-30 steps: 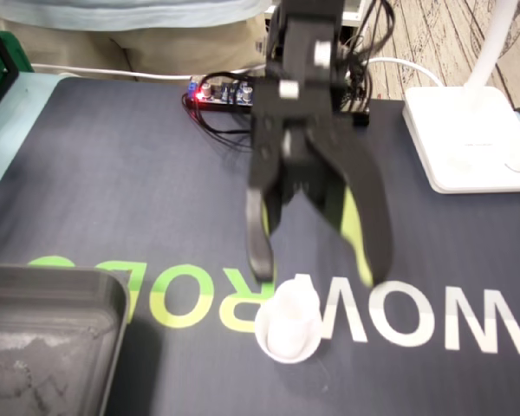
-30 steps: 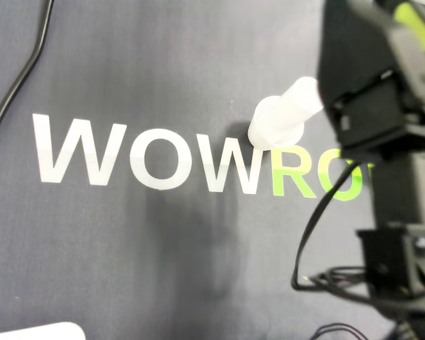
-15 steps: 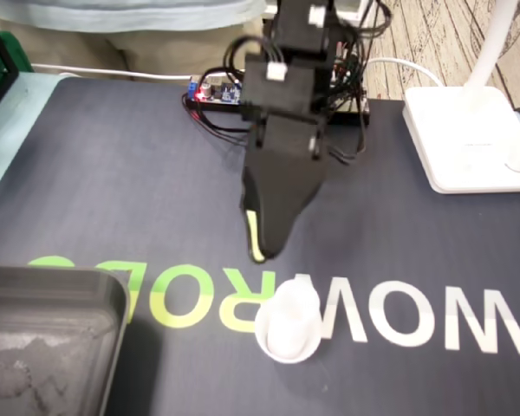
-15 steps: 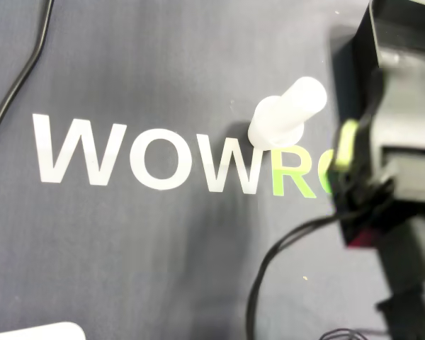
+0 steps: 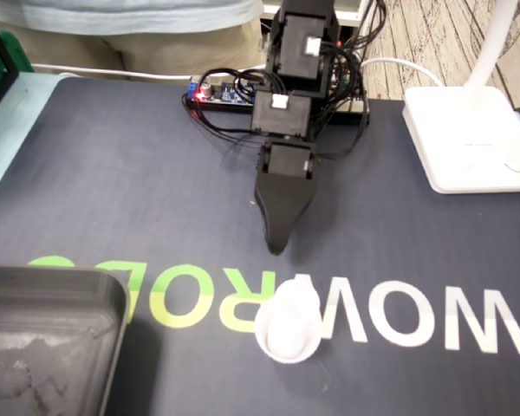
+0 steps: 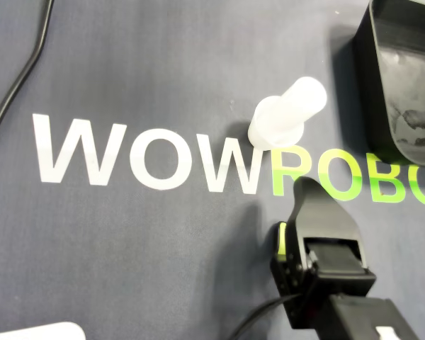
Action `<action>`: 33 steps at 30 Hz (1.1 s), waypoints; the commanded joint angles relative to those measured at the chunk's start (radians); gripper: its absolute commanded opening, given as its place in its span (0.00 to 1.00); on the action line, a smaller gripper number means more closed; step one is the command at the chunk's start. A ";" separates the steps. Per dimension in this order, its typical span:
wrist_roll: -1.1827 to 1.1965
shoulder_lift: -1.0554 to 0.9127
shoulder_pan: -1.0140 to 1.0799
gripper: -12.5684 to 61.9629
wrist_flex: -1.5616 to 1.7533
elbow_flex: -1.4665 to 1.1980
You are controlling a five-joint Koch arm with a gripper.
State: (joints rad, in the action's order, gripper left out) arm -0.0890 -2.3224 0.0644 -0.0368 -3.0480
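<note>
Claw (image 5: pixel 278 246) withdrawn from white cup (image 5: pixel 287 327), turned edgewise

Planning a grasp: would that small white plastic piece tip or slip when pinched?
Probably light: the white plastic piece looks thin and translucent. It stands upright on a flared base, so a high nudge may tip it. Being round, it could then roll.

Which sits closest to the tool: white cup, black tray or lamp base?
The white cup, just ahead of the tool tip; black tray and lamp base lie off to opposite sides.
</note>
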 commanded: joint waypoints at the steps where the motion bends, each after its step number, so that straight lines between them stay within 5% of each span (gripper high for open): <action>1: 0.005 -0.077 -0.003 0.62 0.000 -0.026; 33: 0.031 -0.077 0.005 0.62 0.000 -0.049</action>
State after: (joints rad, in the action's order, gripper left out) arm -0.0614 -2.3224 0.0690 -0.0337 -3.0557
